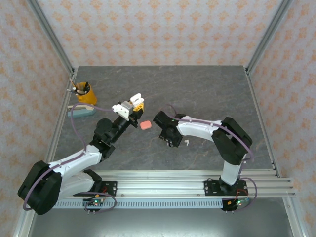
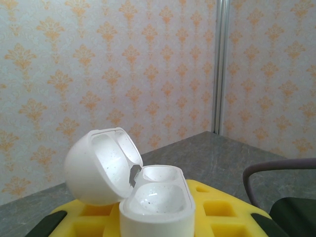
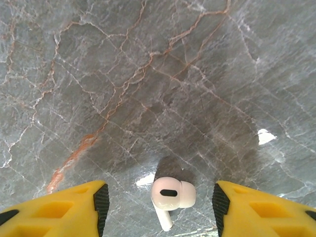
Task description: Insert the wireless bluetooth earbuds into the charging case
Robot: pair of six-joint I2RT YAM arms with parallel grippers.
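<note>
Left gripper (image 1: 136, 103), raised left of centre in the top view: clenched on a white case (image 1: 134, 98). In the left wrist view, yellow fingers (image 2: 89, 217) along the bottom edge, clamped about that case; lid hinged open toward the left, two wells showing. Right gripper (image 1: 169, 138), right of centre, pointed down at the table (image 1: 197, 89). In the right wrist view, fingers released, spread at the two lower corners, a white earbud (image 3: 170, 193) lying on the table between them, touched by neither; stem toward the bottom edge. Pink case (image 1: 145, 125) on the table between the two grippers. Orange cup (image 1: 85, 93) at upper left.
</note>
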